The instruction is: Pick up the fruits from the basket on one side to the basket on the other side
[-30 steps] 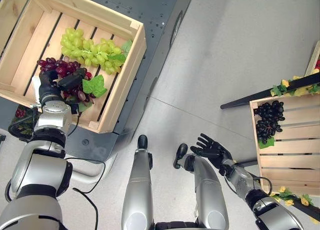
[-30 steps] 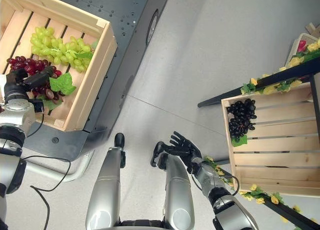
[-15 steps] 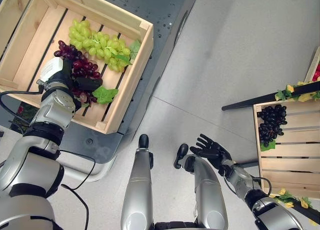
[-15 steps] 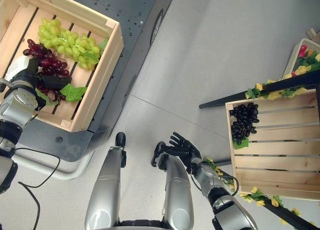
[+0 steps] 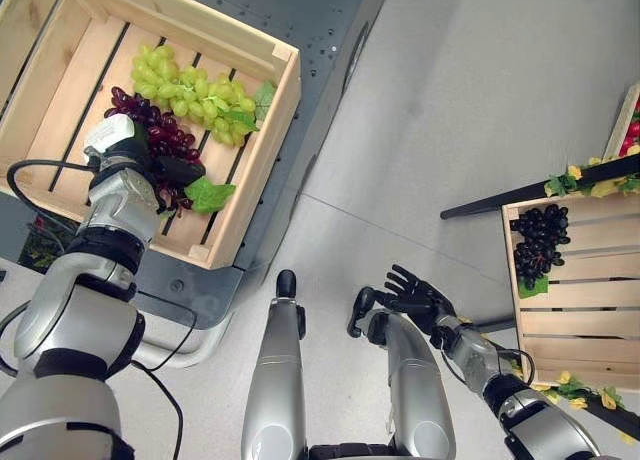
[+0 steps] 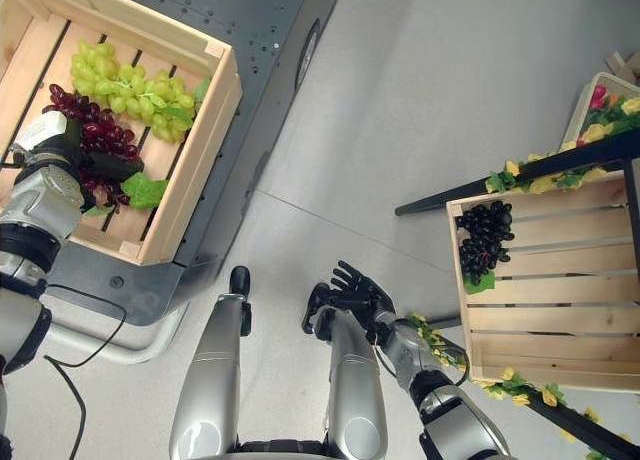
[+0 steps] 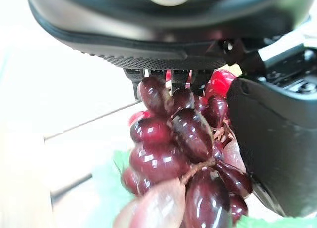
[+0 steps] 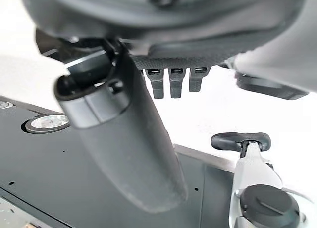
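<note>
The bunch of dark red grapes (image 5: 150, 140) lies in the pale slatted wooden crate (image 5: 262, 160) at far left — the left hand (image 5: 135, 165) is open around it, likely to lift. The right hand (image 5: 415, 298) waits low, fingers spread, empty.

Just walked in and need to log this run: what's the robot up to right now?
It is moving grapes between two wooden crates. Its left hand is down in the crate on its left, fingers still spread over the red grapes, beside the green grapes. The right hand hangs open and empty over the floor. The crate on its right already holds black grapes.
</note>
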`<state>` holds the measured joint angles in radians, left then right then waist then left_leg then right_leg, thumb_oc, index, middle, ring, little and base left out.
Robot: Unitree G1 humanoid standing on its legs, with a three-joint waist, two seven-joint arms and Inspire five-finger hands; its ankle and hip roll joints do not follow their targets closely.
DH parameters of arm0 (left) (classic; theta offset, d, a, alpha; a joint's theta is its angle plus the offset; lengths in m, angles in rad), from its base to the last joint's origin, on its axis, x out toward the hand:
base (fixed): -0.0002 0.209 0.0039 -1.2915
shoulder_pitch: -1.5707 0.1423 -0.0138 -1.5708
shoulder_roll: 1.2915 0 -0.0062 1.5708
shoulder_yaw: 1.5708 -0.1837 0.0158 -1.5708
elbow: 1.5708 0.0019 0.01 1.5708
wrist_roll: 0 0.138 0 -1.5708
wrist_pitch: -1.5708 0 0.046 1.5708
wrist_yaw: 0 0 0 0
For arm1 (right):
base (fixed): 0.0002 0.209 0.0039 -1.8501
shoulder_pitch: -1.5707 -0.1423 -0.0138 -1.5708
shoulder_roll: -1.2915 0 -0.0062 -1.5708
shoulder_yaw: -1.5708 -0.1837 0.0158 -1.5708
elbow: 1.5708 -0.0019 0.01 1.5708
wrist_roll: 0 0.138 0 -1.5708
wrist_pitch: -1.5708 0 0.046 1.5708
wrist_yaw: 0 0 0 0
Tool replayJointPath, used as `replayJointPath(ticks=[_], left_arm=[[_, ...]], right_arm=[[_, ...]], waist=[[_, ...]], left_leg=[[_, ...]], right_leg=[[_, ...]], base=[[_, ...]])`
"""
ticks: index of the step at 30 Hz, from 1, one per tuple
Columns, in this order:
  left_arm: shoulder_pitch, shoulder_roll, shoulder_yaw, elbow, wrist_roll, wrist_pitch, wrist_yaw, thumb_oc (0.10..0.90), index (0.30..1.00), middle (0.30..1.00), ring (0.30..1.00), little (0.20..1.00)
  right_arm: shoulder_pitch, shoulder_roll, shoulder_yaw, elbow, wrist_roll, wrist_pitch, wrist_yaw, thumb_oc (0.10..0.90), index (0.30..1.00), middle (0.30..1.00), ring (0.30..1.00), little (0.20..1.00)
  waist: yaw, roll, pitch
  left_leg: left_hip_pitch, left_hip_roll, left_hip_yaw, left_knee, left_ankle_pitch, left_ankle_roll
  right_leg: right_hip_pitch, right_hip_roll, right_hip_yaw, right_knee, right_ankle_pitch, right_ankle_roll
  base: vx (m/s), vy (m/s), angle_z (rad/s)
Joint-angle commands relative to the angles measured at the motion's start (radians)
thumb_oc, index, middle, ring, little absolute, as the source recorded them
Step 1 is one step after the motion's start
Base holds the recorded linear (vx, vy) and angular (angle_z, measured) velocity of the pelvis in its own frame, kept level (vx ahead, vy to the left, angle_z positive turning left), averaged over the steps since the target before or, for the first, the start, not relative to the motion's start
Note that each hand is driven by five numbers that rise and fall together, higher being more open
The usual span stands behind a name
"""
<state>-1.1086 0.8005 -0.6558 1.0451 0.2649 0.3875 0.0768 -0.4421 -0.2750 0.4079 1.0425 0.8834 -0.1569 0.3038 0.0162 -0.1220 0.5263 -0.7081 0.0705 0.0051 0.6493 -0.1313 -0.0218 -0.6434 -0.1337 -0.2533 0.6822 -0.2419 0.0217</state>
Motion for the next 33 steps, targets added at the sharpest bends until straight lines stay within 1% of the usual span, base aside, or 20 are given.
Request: replayJointPath(ticks=[1, 3, 7, 11, 13, 15, 16, 17, 19, 20, 21, 22, 23, 24, 26, 27, 28, 30, 31, 33], left_arm=[[0.144, -0.178, -0.076, 0.104, -0.052, -0.003, -0.171, 0.4, 0.3, 0.3, 0.3, 0.3], [0.166, -0.201, -0.068, 0.155, -0.059, -0.015, -0.117, 0.4, 0.3, 0.3, 0.3, 0.3], [0.189, -0.209, -0.051, 0.184, -0.081, -0.048, -0.029, 0.4, 0.3, 0.3, 0.3, 0.3], [0.224, -0.209, -0.003, 0.197, -0.156, -0.112, 0.087, 0.4, 0.3, 0.3, 0.3, 0.3], [0.249, -0.205, 0.037, 0.188, -0.229, -0.165, 0.14, 0.4, 0.3, 0.3, 0.3, 0.3], [0.28, -0.196, 0.087, 0.172, -0.274, -0.215, 0.159, 0.4, 0.3, 0.3, 0.3, 0.3], [0.29, -0.194, 0.098, 0.166, -0.27, -0.226, 0.16, 0.4, 0.3, 0.3, 0.3, 0.3], [0.317, -0.188, 0.123, 0.152, -0.233, -0.258, 0.164, 0.4, 0.3, 0.3, 0.3, 0.3], [0.355, -0.166, 0.134, 0.111, -0.188, -0.288, 0.146, 0.4, 0.3, 0.3, 0.3, 0.3], [0.364, -0.157, 0.136, 0.09, -0.19, -0.29, 0.134, 0.4, 0.3, 0.3, 0.3, 0.3], [0.387, -0.137, 0.146, 0.04, -0.187, -0.309, 0.124, 0.4, 0.3, 0.3, 0.3, 0.3], [0.4, -0.12, 0.151, 0.001, -0.188, -0.311, 0.124, 0.4, 0.3, 0.3, 0.3, 0.3], [0.437, -0.083, 0.173, -0.093, -0.17, -0.315, 0.112, 0.4, 0.3, 0.3, 0.3, 0.3], [0.443, -0.077, 0.177, -0.105, -0.167, -0.316, 0.112, 0.4, 0.3, 0.3, 0.3, 0.3], [0.488, -0.047, 0.195, -0.201, -0.137, -0.306, 0.106, 0.4, 0.3, 0.3, 0.3, 0.3], [0.529, -0.01, 0.209, -0.288, -0.108, -0.29, 0.087, 0.4, 0.3, 0.3, 0.3, 0.3], [0.543, 0.008, 0.212, -0.326, -0.098, -0.28, 0.07, 0.4, 0.3, 0.3, 0.3, 0.3], [0.587, 0.071, 0.219, -0.434, -0.013, -0.264, 0.021, 0.4, 0.3, 0.3, 0.3, 0.3], [0.594, 0.09, 0.218, -0.46, 0.004, -0.263, 0.006, 0.4, 0.3, 0.3, 0.3, 0.3], [0.601, 0.172, 0.206, -0.547, 0.069, -0.275, -0.049, 0.4, 0.3, 0.3, 0.3, 0.3]], right_arm=[[-0.001, -0.022, 0.013, -0.006, 0.064, -0.043, 0.008, 0.8, 0.9, 0.9, 0.9, 0.9], [-0.014, -0.01, 0.01, 0.013, 0.059, -0.049, 0.013, 0.8, 0.9, 0.9, 0.9, 0.9], [-0.022, -0.003, 0.014, 0.018, 0.067, -0.059, 0.01, 0.8, 0.9, 0.9, 0.9, 0.9], [-0.021, 0.004, 0.008, 0.019, 0.067, -0.068, -0.006, 0.8, 0.9, 0.9, 0.9, 0.9], [-0.016, 0.006, 0.002, 0.014, 0.067, -0.069, -0.02, 0.8, 0.9, 0.9, 0.9, 0.9], [-0.003, 0.005, -0.006, 0.01, 0.068, -0.073, -0.025, 0.8, 0.9, 0.9, 0.9, 0.9], [0.002, 0.004, -0.009, 0.007, 0.066, -0.072, -0.026, 0.8, 0.9, 0.9, 0.9, 0.9], [0.017, 0.001, -0.019, -0.002, 0.059, -0.072, -0.031, 0.8, 0.9, 0.9, 0.9, 0.9], [0.039, -0.009, -0.033, -0.018, 0.051, -0.068, -0.037, 0.8, 0.9, 0.9, 0.9, 0.9], [0.045, -0.013, -0.036, -0.025, 0.047, -0.065, -0.04, 0.8, 0.9, 0.9, 0.9, 0.9], [0.063, -0.027, -0.047, -0.04, 0.04, -0.067, -0.037, 0.8, 0.9, 0.9, 0.9, 0.9], [0.076, -0.035, -0.055, -0.053, 0.034, -0.069, -0.036, 0.8, 0.9, 0.9, 0.9, 0.9], [0.116, -0.049, -0.074, -0.085, 0.017, -0.081, -0.037, 0.8, 0.9, 0.9, 0.9, 0.9], [0.123, -0.051, -0.077, -0.09, 0.016, -0.084, -0.035, 0.8, 0.9, 0.9, 0.9, 0.9], [0.16, -0.056, -0.086, -0.118, 0.002, -0.103, -0.037, 0.8, 0.9, 0.9, 0.9, 0.9], [0.186, -0.06, -0.092, -0.139, 0.001, -0.113, -0.034, 0.8, 0.9, 0.9, 0.9, 0.9], [0.195, -0.058, -0.095, -0.142, 0.001, -0.115, -0.034, 0.8, 0.9, 0.9, 0.9, 0.9], [0.219, -0.048, -0.109, -0.153, 0.005, -0.124, -0.036, 0.8, 0.9, 0.9, 0.9, 0.9], [0.226, -0.046, -0.111, -0.155, 0.004, -0.125, -0.041, 0.8, 0.9, 0.9, 0.9, 0.9], [0.249, -0.041, -0.118, -0.165, 0.013, -0.137, -0.045, 0.8, 0.9, 0.9, 0.9, 0.9]], waist=[[-0.035, -0.008, -0.006], [-0.037, -0.012, -0.006], [-0.035, -0.014, -0.006], [-0.026, -0.008, -0.006], [-0.019, 0.0, -0.006], [-0.012, 0.01, -0.006], [-0.011, 0.013, -0.006], [-0.006, 0.023, -0.006], [-0.001, 0.044, -0.006], [0.0, 0.052, -0.006], [0.003, 0.071, -0.006], [0.004, 0.083, -0.006], [0.009, 0.112, -0.013], [0.009, 0.116, -0.019], [0.015, 0.137, -0.046], [0.02, 0.151, -0.069], [0.023, 0.157, -0.082], [0.03, 0.177, -0.128], [0.031, 0.183, -0.141], [0.031, 0.204, -0.192]], left_leg=[[0.052, -0.02, 0.088, -0.068, -0.023, 0.063], [0.055, -0.017, 0.089, -0.074, -0.021, 0.061], [0.066, -0.015, 0.09, -0.086, -0.018, 0.058], [0.102, -0.019, 0.088, -0.109, -0.014, 0.056], [0.131, -0.023, 0.085, -0.124, -0.011, 0.056], [0.165, -0.029, 0.084, -0.14, -0.008, 0.056], [0.176, -0.031, 0.083, -0.146, -0.007, 0.056], [0.208, -0.037, 0.083, -0.161, -0.004, 0.056], [0.266, -0.047, 0.081, -0.192, 0.002, 0.055], [0.285, -0.052, 0.08, -0.203, 0.004, 0.055], [0.326, -0.061, 0.078, -0.225, 0.008, 0.054], [0.352, -0.067, 0.076, -0.24, 0.013, 0.054], [0.416, -0.079, 0.071, -0.28, 0.019, 0.054], [0.419, -0.081, 0.07, -0.286, 0.021, 0.054], [0.451, -0.089, 0.06, -0.322, 0.029, 0.053], [0.481, -0.097, 0.052, -0.356, 0.036, 0.05], [0.496, -0.101, 0.047, -0.373, 0.04, 0.049], [0.557, -0.112, 0.031, -0.443, 0.056, 0.046], [0.572, -0.114, 0.028, -0.461, 0.06, 0.046], [0.629, -0.119, 0.019, -0.528, 0.077, 0.043]], right_leg=[[0.025, 0.02, -0.003, -0.032, 0.051, -0.029], [0.026, 0.022, -0.002, -0.037, 0.052, -0.028], [0.034, 0.024, -0.001, -0.049, 0.055, -0.027], [0.065, 0.025, 0.0, -0.071, 0.058, -0.026], [0.092, 0.023, 0.002, -0.084, 0.058, -0.025], [0.121, 0.02, 0.005, -0.098, 0.06, -0.023], [0.13, 0.019, 0.005, -0.102, 0.06, -0.023], [0.158, 0.015, 0.005, -0.115, 0.061, -0.02], [0.207, 0.01, 0.01, -0.143, 0.064, -0.015], [0.224, 0.009, 0.013, -0.155, 0.067, -0.013], [0.258, 0.004, 0.018, -0.176, 0.071, -0.008], [0.282, 0.002, 0.023, -0.195, 0.077, -0.003], [0.342, -0.003, 0.027, -0.237, 0.086, 0.009], [0.345, -0.003, 0.027, -0.244, 0.089, 0.01], [0.38, -0.004, 0.029, -0.289, 0.103, 0.02], [0.417, -0.005, 0.027, -0.334, 0.114, 0.026], [0.434, -0.007, 0.025, -0.354, 0.12, 0.029], [0.501, -0.011, 0.019, -0.429, 0.142, 0.039], [0.517, -0.012, 0.017, -0.446, 0.147, 0.041], [0.574, -0.012, 0.012, -0.509, 0.167, 0.049]], base=[[-0.01, 0.016, -0.09], [-0.01, 0.004, -0.07], [-0.01, -0.009, -0.07], [-0.01, -0.015, -0.03], [0.0, -0.015, -0.01], [0.0, 0.0, 0.0], [0.0, 0.0, 0.0], [0.0, 0.0, 0.0], [0.01, 0.015, -0.07], [0.03, 0.044, -0.08], [0.03, 0.037, -0.04], [0.07, 0.029, -0.07], [0.06, 0.002, -0.1], [0.09, -0.008, -0.11], [0.06, -0.04, 0.04], [0.07, -0.065, 0.12], [0.1, -0.091, 0.07], [0.11, -0.095, 0.13], [0.12, -0.096, 0.24], [0.11, -0.109, 0.17]])
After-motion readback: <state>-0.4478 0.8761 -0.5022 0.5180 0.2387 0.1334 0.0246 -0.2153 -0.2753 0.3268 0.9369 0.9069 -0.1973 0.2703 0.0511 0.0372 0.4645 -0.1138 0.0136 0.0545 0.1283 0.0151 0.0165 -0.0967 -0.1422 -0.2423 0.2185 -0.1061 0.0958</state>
